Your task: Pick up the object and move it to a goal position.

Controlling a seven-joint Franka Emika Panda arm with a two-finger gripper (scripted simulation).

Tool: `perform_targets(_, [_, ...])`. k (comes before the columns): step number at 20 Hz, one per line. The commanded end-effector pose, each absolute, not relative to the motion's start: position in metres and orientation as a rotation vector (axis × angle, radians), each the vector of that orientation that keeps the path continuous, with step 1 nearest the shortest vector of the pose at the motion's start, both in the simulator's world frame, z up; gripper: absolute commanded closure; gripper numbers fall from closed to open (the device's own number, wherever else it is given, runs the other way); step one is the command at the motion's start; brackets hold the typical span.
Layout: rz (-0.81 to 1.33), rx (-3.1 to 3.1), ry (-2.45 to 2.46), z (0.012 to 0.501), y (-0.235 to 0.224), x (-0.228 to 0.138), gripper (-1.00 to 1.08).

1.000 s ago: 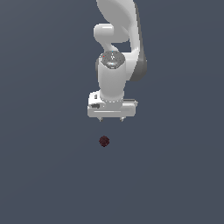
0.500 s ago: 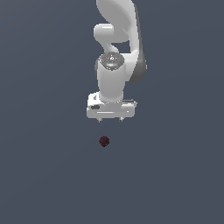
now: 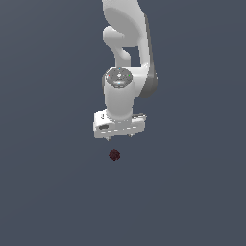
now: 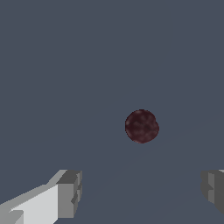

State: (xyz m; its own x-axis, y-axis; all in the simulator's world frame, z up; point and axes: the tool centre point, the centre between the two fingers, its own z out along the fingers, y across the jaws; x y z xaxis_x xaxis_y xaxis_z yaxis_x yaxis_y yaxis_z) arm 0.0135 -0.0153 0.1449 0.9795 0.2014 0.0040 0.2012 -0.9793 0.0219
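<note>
The object (image 3: 114, 155) is a tiny dark maroon-red bumpy lump lying on the grey floor. It also shows in the wrist view (image 4: 141, 126), ahead of the fingers. My white gripper (image 3: 120, 138) hangs just above it, pointing down, and a little toward the exterior view's right of it. The gripper (image 4: 140, 194) is open and empty, its two grey fingertips (image 4: 70, 192) spread wide apart. The object is not between the fingertips.
Flat dark grey floor (image 3: 48, 192) all around. The white arm (image 3: 127, 57) rises behind the gripper.
The gripper has come down toward the object and shifted slightly; the gap to the lump has shrunk. The object has not moved.
</note>
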Motion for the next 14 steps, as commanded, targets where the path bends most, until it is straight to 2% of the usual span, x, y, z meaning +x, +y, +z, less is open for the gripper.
perform_targets(1, [0.006, 3.095, 0.402, 0.136, -0.019, 0.018, -0.92])
perform_targets(14, [-0.001, 3.024, 0.829, 0.091, -0.036, 0.037, -0.92])
